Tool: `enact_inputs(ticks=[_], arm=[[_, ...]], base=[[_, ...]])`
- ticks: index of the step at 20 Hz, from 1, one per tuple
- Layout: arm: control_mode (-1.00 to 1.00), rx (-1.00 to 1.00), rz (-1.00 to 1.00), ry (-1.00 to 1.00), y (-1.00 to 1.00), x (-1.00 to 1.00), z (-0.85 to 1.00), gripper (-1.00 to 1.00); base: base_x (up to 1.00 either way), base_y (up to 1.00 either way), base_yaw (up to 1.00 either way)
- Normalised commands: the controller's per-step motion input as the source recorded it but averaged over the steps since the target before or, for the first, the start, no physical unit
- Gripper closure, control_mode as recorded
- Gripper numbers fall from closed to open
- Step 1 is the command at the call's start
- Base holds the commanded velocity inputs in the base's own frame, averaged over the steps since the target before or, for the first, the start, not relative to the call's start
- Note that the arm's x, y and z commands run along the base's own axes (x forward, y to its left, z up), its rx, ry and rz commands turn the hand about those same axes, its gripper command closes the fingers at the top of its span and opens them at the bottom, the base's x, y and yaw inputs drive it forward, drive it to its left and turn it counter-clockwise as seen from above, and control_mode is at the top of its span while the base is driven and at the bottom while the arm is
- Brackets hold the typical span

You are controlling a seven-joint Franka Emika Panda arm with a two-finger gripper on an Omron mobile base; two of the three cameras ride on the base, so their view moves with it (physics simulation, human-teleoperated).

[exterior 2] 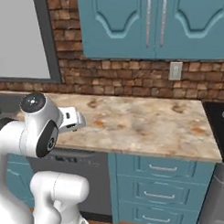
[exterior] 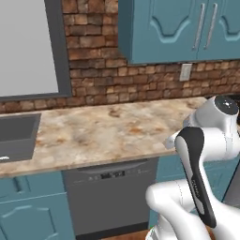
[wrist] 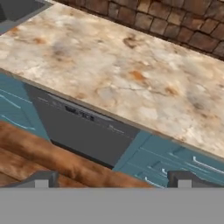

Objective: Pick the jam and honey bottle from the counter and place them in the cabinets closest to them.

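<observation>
A: Left edge first. What is there?
B: Dark grey sink (exterior: 18, 136) set into the counter (exterior: 103, 131), with a grey window panel above it on the brick wall (exterior: 93, 75).
A: Centre?
B: Beige marbled worktop with rusty stains. Below it a grey dishwasher (exterior: 110, 197), teal doors either side. The hand view looks down on the same dishwasher front and the wooden floor (wrist: 39, 153).
A: Jam or honey bottle?
B: Cannot locate either on the stretch of counter in these views.
A: Above and right?
B: The cabinets (exterior 2: 152, 25), teal, doors closed, long grey handles. A pale wall outlet (exterior 2: 175, 71) just below them. Black cooktop (exterior 2: 219, 124) at the far right.
A: End effector?
B: The gripper (wrist: 113, 179) has its fingertips (wrist: 41, 179) spread wide with nothing between them, off the counter's front edge.
</observation>
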Motion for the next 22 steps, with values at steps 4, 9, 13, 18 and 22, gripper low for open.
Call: enact_inputs(ticks=[4, 9, 13, 18, 22], arm=[[1.0, 0.0, 0.0, 0.0, 0.0, 0.0, 0.0, -1.0], [1.0, 0.0, 0.0, 0.0, 0.0, 0.0, 0.0, -1.0], [1.0, 0.0, 0.0, 0.0, 0.0, 0.0, 0.0, -1.0], [1.0, 0.0, 0.0, 0.0, 0.0, 0.0, 0.0, -1.0], [1.0, 0.0, 0.0, 0.0, 0.0, 0.0, 0.0, -1.0]], base=[[-0.19, 1.0, 0.0], [-0.17, 1.0, 0.0], [-0.17, 1.0, 0.0], [-0.18, 1.0, 0.0], [-0.17, 1.0, 0.0]])
